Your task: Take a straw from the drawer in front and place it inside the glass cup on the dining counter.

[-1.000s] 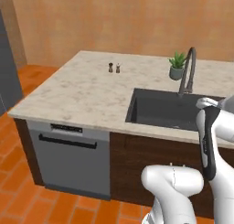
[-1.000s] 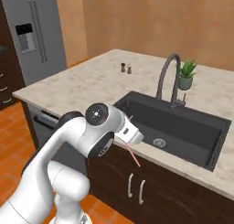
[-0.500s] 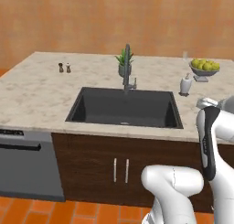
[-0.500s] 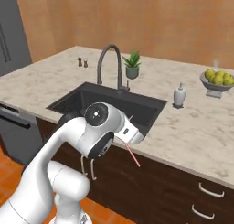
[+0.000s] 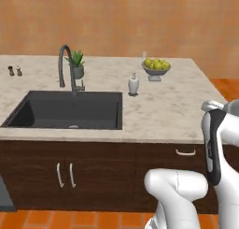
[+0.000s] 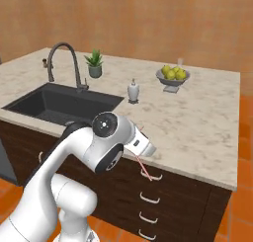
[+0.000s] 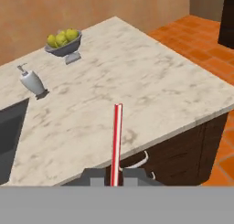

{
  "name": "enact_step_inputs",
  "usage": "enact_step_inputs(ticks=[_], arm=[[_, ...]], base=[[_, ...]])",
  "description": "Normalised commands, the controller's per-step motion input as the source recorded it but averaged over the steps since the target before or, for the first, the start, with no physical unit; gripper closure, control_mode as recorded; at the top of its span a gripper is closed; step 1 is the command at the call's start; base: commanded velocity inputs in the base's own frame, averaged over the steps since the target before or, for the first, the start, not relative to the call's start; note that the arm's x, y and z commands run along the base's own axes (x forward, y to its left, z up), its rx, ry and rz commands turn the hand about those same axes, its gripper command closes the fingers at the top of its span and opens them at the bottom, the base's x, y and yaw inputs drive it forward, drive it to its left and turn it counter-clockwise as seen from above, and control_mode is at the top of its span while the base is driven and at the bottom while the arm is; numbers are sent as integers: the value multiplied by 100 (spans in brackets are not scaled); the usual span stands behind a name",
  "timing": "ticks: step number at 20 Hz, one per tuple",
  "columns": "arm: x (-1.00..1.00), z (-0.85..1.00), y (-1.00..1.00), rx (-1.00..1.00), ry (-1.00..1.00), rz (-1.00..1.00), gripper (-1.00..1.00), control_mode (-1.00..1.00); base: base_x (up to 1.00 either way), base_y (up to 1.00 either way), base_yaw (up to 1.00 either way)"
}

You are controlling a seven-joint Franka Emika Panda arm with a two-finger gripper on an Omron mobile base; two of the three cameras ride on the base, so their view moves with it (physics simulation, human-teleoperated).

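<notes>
Pick looked done: gripper (image 7: pixel 116 176) was clamped on the straw (image 7: pixel 117 141), held off the near edge of the dining counter (image 7: pixel 137 95). Glass cup (image 5: pixel 144 56) stood at the far edge behind the fruit bowl (image 5: pixel 156 68). Placement still left.

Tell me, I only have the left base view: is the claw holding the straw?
Observer: Yes. In the hand view the claw is shut on the straw, with the red shaft sticking out ahead.
Operator: Which way does it point?
Observer: In the right base view it slants down from the claw toward the top drawer handle, just below the edge of the dining counter.
</notes>
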Motion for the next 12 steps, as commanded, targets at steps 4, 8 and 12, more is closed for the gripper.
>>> enact_step_inputs(ticks=[4, 8, 12], arm=[[0, 0, 0, 0, 0, 0, 100, 100], [0, 0, 0, 0, 0, 0, 100, 100], [0, 0, 0, 0, 0, 0, 100, 100]], base=[[-12, -100, -10], [-2, -100, -5], [0, -100, 0]])
